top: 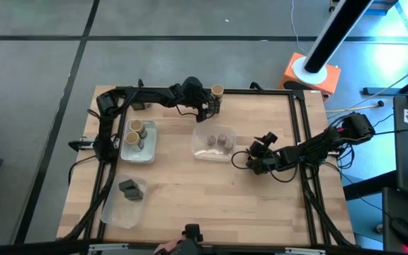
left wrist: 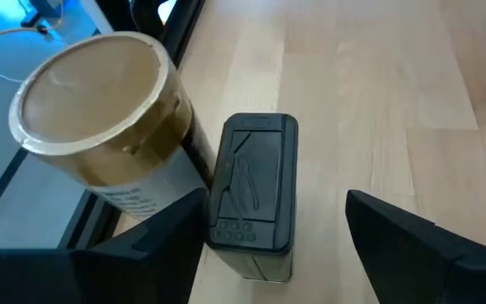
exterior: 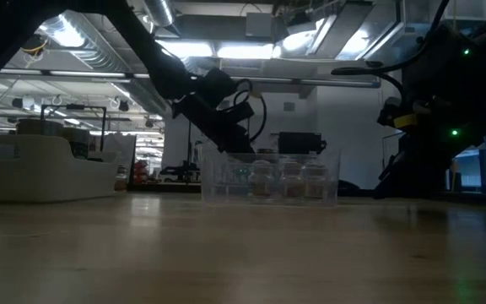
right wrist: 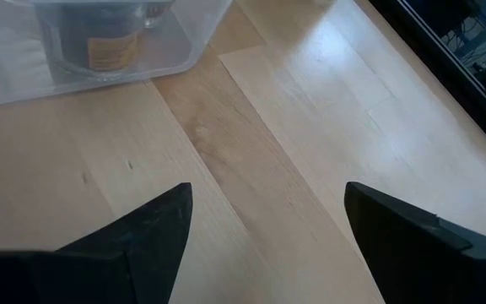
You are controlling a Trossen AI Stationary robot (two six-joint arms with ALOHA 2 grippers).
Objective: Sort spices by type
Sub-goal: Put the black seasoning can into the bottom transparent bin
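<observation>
Your left gripper (left wrist: 277, 245) sits at the table's (top: 190, 198) far edge, fingers wide, straddling a dark packet (left wrist: 253, 190) without touching it. A tan-topped jar (left wrist: 99, 118) stands just beside the packet, right at that edge. Two more tan jars (top: 136, 132) are in the tray (top: 139, 142) by the left edge. Squat jars (top: 217, 139) fill the centre tray (top: 213, 144). Two packets (top: 130, 190) lie in the near-left tray (top: 122, 202). Your right gripper (right wrist: 264, 232) hangs over bare wood just right of the centre tray, fingers wide, holding nothing.
</observation>
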